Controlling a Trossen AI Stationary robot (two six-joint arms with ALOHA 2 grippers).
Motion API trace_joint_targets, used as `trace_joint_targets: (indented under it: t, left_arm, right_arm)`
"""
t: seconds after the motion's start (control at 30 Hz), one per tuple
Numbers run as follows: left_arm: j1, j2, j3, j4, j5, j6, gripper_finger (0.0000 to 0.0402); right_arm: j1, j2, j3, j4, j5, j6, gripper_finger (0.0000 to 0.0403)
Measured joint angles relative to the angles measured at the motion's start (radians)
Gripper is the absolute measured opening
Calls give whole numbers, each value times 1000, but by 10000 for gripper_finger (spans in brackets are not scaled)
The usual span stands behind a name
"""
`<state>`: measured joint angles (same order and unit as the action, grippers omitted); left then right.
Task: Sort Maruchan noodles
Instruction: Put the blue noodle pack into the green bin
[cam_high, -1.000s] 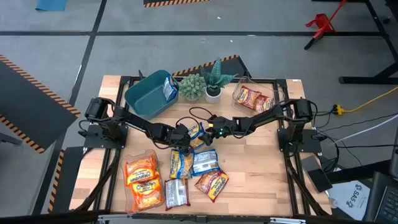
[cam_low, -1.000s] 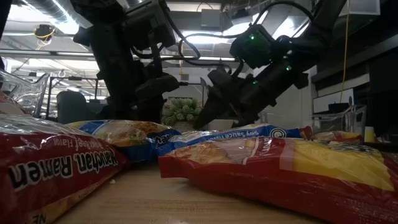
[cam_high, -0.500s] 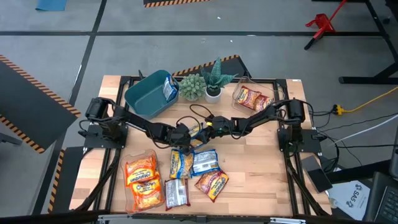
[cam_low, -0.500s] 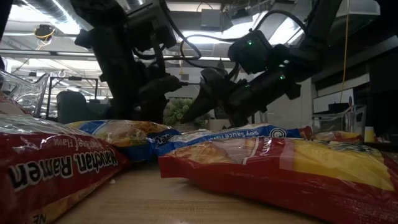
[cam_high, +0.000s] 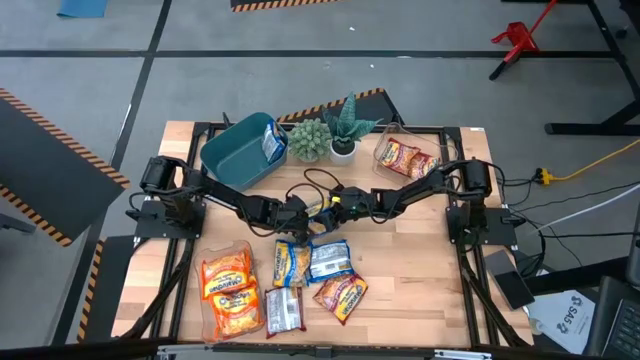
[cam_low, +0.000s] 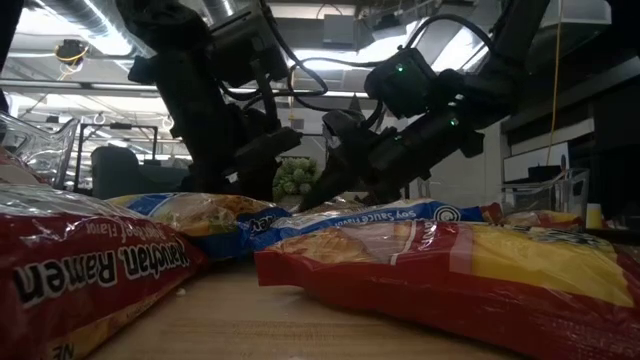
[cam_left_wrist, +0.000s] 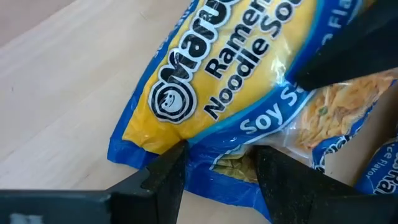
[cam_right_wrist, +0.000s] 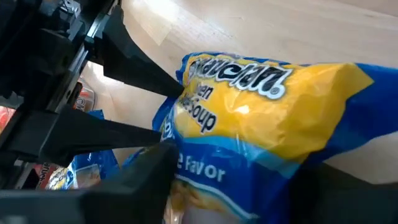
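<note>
Both tools meet mid-tabletop over one blue-yellow packet (cam_high: 316, 207). The left tool (cam_left_wrist: 219, 177) pinches its blue edge between narrow fingers; the right tool (cam_right_wrist: 233, 180) is closing on the opposite end. More packets (cam_high: 312, 263) lie just in front, bare wood (cam_high: 410, 255) open to the right, and the teal bin (cam_high: 238, 150) sits back left.

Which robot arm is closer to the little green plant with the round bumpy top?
The right. The bumpy plant stands at the table's far edge; the right gripper sits a bit nearer it than the left gripper. Both meet at a blue-yellow noodle packet.
</note>
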<state>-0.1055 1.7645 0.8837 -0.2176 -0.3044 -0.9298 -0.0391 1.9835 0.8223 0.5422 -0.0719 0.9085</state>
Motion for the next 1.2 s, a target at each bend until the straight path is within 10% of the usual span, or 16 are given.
trace_joint_targets:
  t: [0.37, 0.8, 1.2]
  left_arm:
    - [1, -81, -2, -53, 72, -4, 182]
    - [-9, -454, 1, -128, 84, -29, 182]
    - [-127, -876, 3, -99, -145, 31, 182]
  right_arm:
    - [1, 0, -2, 12, -10, 26, 88]
    - [1, -42, 55, -8, -35, 8, 78]
    - [0, -48, 506, -467, 153, -347, 75]
